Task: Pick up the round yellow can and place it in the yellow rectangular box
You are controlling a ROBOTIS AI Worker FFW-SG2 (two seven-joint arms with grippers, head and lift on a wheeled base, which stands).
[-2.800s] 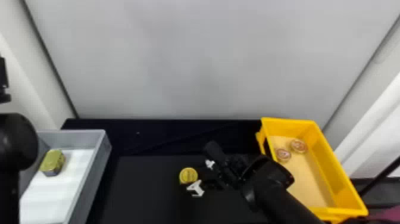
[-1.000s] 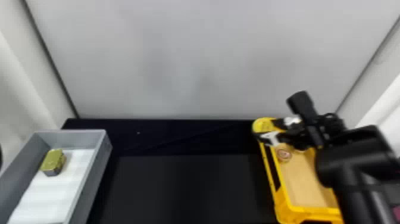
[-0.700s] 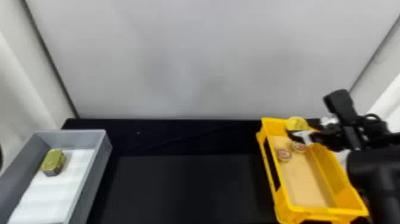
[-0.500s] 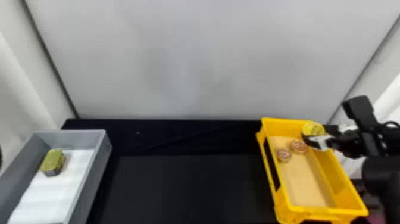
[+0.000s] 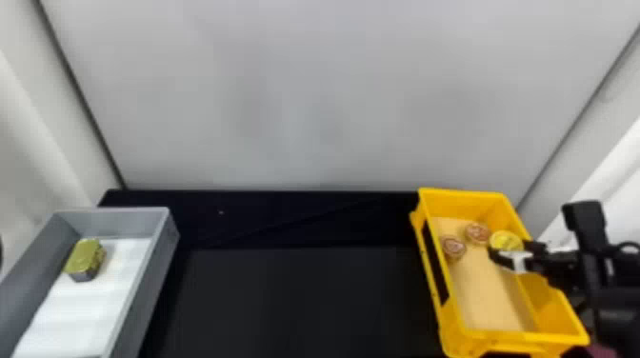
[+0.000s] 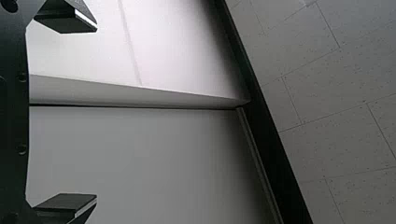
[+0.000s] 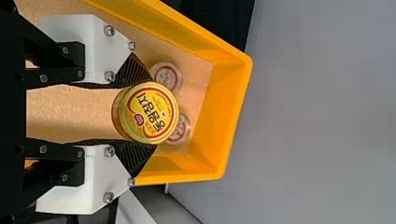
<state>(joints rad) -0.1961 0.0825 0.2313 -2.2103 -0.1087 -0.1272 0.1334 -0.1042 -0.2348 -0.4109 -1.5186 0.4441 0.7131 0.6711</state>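
My right gripper (image 5: pixel 507 254) is over the right side of the yellow rectangular box (image 5: pixel 476 345), shut on the round yellow can (image 5: pixel 505 241). In the right wrist view the can (image 7: pixel 150 113) sits between the two ribbed pads of my right gripper (image 7: pixel 144 114), its printed lid showing and the box (image 7: pixel 224 116) behind it. Whether the can touches the box floor, I cannot tell. The left gripper (image 6: pixel 95 114) stands open with a wide gap between its fingers, facing a pale wall away from the box.
Two small round reddish-lidded cans (image 5: pixel 453 247) lie at the far end of the yellow box. At the left stands a grey bin (image 5: pixel 157 266) holding a greenish-gold tin (image 5: pixel 85 259). A black table (image 5: pixel 295 300) stretches between the containers, with a grey wall behind.
The right arm has carried the yellow can from the middle of the table to the right, over the yellow box, most recently shifting slightly right and nearer. The left arm has left the head view's left edge.
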